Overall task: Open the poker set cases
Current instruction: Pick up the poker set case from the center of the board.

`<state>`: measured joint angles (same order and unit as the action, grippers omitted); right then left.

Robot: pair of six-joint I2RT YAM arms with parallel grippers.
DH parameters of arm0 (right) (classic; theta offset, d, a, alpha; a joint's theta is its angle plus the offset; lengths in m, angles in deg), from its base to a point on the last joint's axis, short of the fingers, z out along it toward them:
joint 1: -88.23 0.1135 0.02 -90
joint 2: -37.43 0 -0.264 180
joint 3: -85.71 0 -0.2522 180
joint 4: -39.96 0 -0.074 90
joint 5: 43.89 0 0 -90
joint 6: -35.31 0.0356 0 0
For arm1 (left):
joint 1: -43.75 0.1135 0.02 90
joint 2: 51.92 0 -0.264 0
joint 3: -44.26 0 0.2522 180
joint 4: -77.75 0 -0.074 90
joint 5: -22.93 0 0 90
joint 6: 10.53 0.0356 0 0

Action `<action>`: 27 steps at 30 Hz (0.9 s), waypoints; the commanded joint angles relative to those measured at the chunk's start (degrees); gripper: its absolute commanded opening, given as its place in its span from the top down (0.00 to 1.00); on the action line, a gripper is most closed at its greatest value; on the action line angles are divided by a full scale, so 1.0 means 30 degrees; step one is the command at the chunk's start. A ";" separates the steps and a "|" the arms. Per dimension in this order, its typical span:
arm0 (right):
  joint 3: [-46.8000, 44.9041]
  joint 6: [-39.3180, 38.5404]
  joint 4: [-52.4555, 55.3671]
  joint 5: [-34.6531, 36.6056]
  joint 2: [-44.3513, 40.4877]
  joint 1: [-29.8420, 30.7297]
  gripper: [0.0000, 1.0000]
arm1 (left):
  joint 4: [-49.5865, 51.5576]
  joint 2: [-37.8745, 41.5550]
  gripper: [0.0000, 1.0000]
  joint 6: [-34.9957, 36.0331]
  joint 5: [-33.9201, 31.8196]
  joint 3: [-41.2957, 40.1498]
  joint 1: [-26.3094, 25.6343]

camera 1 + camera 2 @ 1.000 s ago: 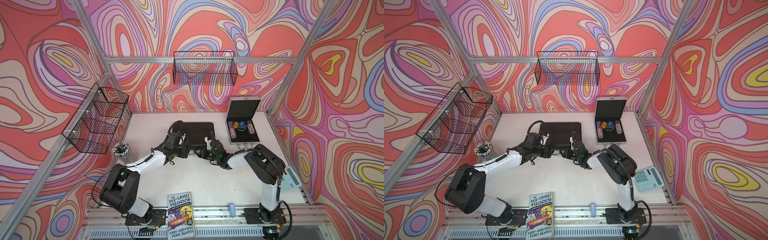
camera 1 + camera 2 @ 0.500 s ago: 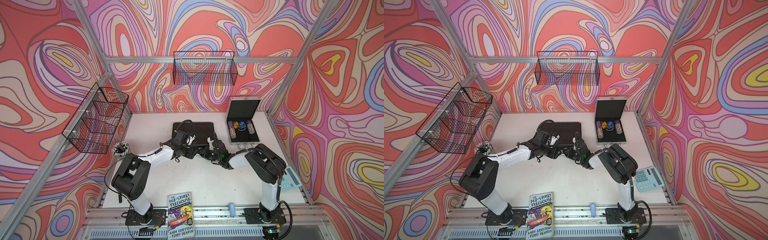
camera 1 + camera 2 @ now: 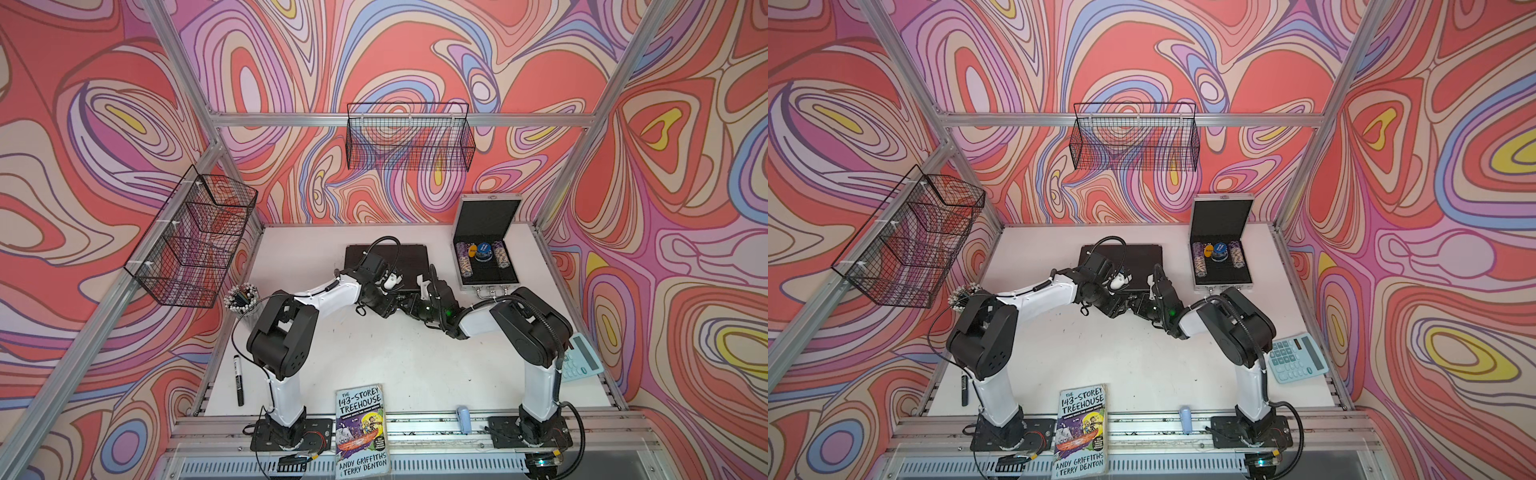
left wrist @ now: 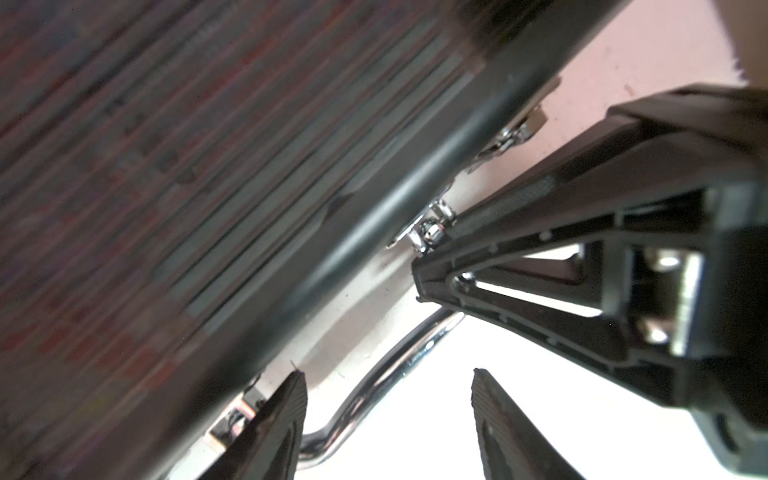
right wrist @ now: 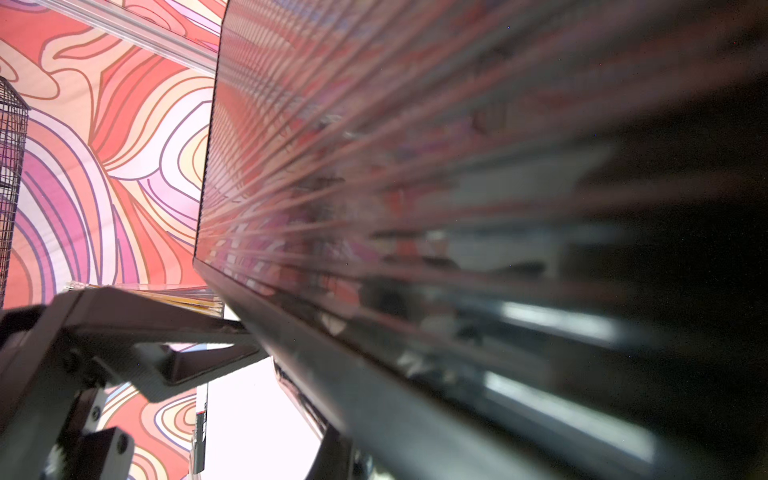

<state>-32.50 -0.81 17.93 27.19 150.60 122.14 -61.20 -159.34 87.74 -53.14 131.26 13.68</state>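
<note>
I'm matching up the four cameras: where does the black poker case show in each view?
Both top views: the black poker case lies flat mid-table toward the back wall, its near edge partly hidden.
Left wrist: its ribbed lid and rounded rim cross the picture diagonally, filling over half.
Right wrist: close up and blurred, it fills most of the picture.
Shared landmark: the white tabletop under it.

The paperback book (image 3: 362, 432), well apart from the left gripper (image 3: 397, 300), reads "THE 143-STOREY TREEHOUSE" at its top and "ANDY GRIFFITHS & TERRY DENTON" at its bottom. Print on the poker chips (image 3: 482, 251) is illegible.
</note>
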 commanded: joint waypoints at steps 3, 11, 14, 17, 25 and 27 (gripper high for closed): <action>0.0220 0.1315 -0.2628 -0.0747 -0.0256 -0.0518 1.00 | 0.3839 -0.1324 0.35 0.2834 -0.0129 0.2571 -0.0057; 0.0235 0.1229 -0.2574 -0.0930 -0.0587 -0.0917 1.00 | 0.6384 -0.2664 0.37 0.4985 -0.0563 0.3978 -0.0002; 0.0221 0.1116 -0.2487 -0.1026 -0.0688 -0.1035 1.00 | 0.6730 -0.2833 0.37 0.5511 -0.0776 0.4093 0.0002; 0.0307 0.1093 -0.2469 -0.1131 -0.0687 -0.1066 1.00 | 0.6892 -0.3083 0.38 0.5847 -0.1394 0.4342 0.0000; 0.0455 0.1284 -0.2455 -0.1311 -0.0757 -0.1191 1.00 | 0.6757 -0.3553 0.52 0.6543 -0.2631 0.4275 0.0002; 0.0455 0.1369 -0.2477 -0.1354 -0.0782 -0.1278 1.00 | 0.6637 -0.3540 0.58 0.6506 -0.2560 0.4162 0.0002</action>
<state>-32.54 -0.96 17.58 24.42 150.60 120.15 -44.61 -168.06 105.46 -57.75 143.93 13.25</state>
